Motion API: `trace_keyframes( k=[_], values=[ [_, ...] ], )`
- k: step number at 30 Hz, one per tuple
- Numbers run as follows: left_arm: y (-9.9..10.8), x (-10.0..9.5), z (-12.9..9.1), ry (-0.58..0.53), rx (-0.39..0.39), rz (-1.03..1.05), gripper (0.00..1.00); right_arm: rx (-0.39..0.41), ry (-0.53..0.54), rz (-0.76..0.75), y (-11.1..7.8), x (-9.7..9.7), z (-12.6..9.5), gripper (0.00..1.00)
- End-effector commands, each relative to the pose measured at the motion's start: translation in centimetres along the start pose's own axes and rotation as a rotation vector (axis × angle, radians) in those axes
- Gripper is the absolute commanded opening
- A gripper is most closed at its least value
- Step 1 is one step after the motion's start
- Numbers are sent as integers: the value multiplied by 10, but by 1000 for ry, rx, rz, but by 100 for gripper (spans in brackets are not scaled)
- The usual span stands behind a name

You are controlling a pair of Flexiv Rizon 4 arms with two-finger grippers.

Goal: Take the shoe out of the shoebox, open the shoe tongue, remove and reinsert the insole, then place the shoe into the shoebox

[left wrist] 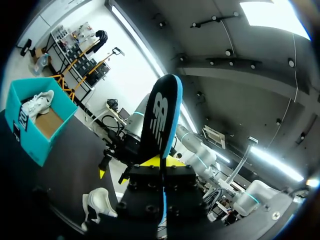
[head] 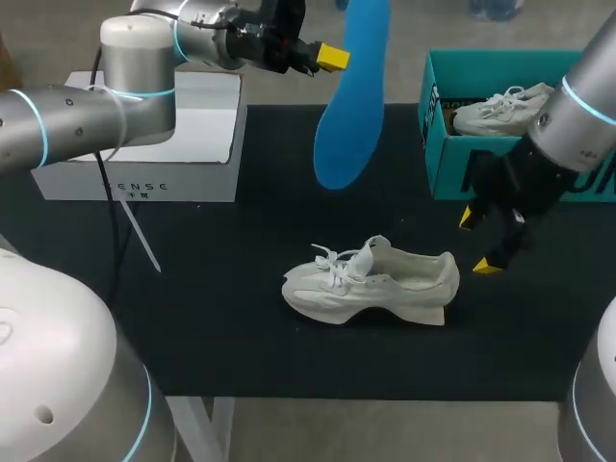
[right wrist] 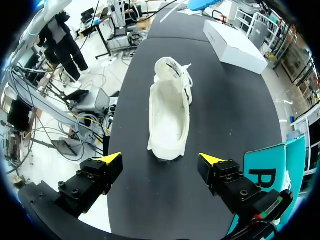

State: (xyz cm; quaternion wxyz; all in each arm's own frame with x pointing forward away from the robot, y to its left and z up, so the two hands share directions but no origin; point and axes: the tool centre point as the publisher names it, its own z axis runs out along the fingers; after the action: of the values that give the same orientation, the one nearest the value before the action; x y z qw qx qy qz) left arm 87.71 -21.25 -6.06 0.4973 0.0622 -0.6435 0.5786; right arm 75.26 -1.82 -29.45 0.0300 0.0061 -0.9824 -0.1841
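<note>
**A:** What is nearest on the table [head: 241,327]?

**B:** The shoe [head: 371,284]. It is a cream-white sneaker with a thick sole. It stands upright on the black table top near the middle, toe to my left and heel to my right. The laces lie loose and the tongue stands up, so the mouth of the shoe is wide open. The right wrist view looks into the pale inside from the heel end.

**A:** And the hand close to it?

**B:** The right gripper [head: 481,241] hangs just beside the heel, a little above the table and apart from the shoe. Its two fingers are spread wide and nothing is between them.

**A:** What is farther back?

**B:** The shoebox [head: 438,144] is at the far right. It is teal and open, and a second shoe [head: 500,108] of the same pale colour lies in it. At the far left is a closed white box [head: 192,135].

**A:** Where is the insole?

**B:** The insole [head: 351,96] is in the air over the far part of the table, between the two boxes. It is bright blue and long, nearly upright, with the wider end low. The left gripper [head: 322,58] pinches its upper part, one finger on each face. In the left wrist view the insole stands between the yellow tips. There it shows a dark face with a white mark.
</note>
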Motion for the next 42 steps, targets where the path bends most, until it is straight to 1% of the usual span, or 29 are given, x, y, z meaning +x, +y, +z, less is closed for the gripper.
trace_keyframes(
  k=[1, 6, 8, 36, 39, 42],
  values=[
    [0, 0, 0, -1, 1, 1, 0, -5, -11, 8, -3, 8, 2, 100],
    [0, 0, 0, -1, 1, 1, 0, -3, -21, 28, -5, 17, 1, 100],
    [0, 0, 0, -1, 1, 1, 0, -16, -13, 40, -7, 18, 4, 100],
    [0, 0, 0, -1, 1, 1, 0, -16, -13, 40, -7, 18, 4, 100],
    [0, 0, 0, -1, 1, 1, 0, 22, 1, 56, 3, 5, 3, 100],
    [0, 0, 0, -1, 1, 1, 0, 42, 5, 89, 11, -6, 5, 100]
  ],
)
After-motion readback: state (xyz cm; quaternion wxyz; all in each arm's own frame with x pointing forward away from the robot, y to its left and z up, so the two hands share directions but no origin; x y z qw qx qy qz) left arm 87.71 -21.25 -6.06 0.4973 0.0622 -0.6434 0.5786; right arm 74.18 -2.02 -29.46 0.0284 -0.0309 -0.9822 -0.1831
